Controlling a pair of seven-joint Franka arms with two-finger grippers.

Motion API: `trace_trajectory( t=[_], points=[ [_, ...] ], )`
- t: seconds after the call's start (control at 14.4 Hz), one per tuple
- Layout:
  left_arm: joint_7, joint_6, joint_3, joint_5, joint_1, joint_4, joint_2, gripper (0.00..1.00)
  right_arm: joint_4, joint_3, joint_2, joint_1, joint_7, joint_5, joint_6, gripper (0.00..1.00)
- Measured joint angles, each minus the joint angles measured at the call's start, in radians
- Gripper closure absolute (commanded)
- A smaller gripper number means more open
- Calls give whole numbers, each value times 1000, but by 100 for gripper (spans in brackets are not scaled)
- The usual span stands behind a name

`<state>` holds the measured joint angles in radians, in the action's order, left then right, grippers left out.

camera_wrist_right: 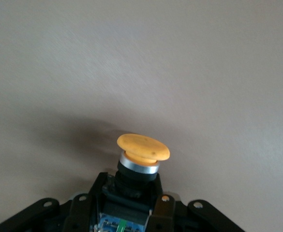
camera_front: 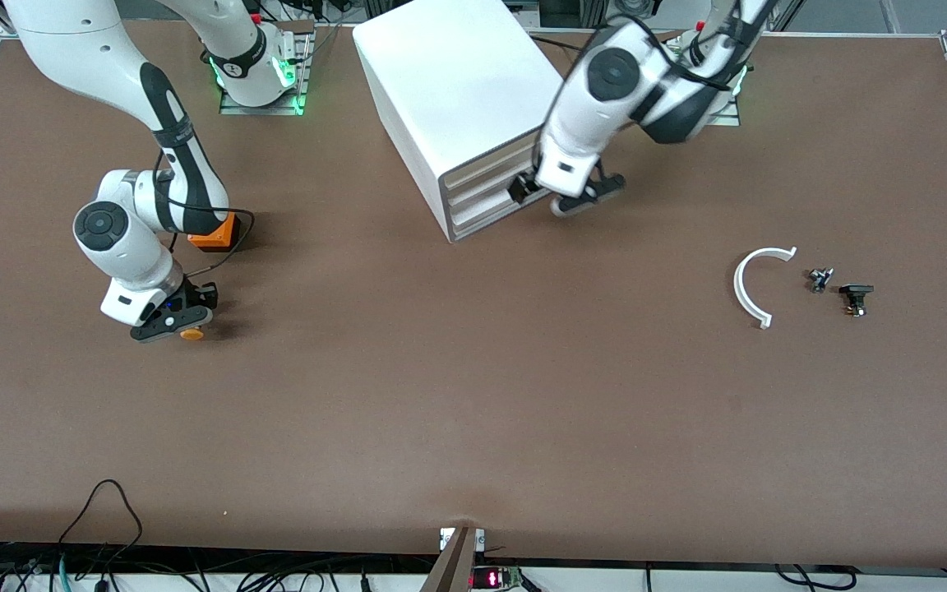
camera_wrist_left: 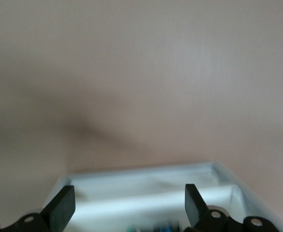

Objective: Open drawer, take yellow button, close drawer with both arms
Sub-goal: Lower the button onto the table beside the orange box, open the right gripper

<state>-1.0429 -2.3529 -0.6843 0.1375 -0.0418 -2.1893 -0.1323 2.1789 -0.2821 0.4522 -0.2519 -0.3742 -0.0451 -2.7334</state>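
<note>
Brown tabletop fills every view, wide and mostly bare. Toward the right arm's end the button point(camera_front: 191, 334), orange cap outward, sits clamped in the right gripper point(camera_front: 182, 323) low over the table, so the taking looks done. The closing seems done too: the left gripper point(camera_front: 582, 197), fingers point(camera_wrist_left: 61, 209) apart, hangs at the front of the drawer point(camera_front: 486, 168), whose ledged face shows white beneath it. Near the right arm an orange cube point(camera_front: 214, 233) rests; toward the left arm's end lie a white curved piece point(camera_front: 749, 288) and two small dark components point(camera_front: 839, 289).
</note>
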Motion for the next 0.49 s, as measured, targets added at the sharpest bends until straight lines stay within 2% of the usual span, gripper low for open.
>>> trace_trajectory(
  t=[0.14,0.28,0.49],
  points=[
    [238,4,142,0,-32,36,16,0,-7,2,-13,8,15,1,17,0],
    [424,69,249,0,-62,84,45,0,-37,19,-46,8,75,1,117,0],
    [591,342,373,-2,-76,229,107,0,-130,55,-111,8,163,3,326,0]
  ],
)
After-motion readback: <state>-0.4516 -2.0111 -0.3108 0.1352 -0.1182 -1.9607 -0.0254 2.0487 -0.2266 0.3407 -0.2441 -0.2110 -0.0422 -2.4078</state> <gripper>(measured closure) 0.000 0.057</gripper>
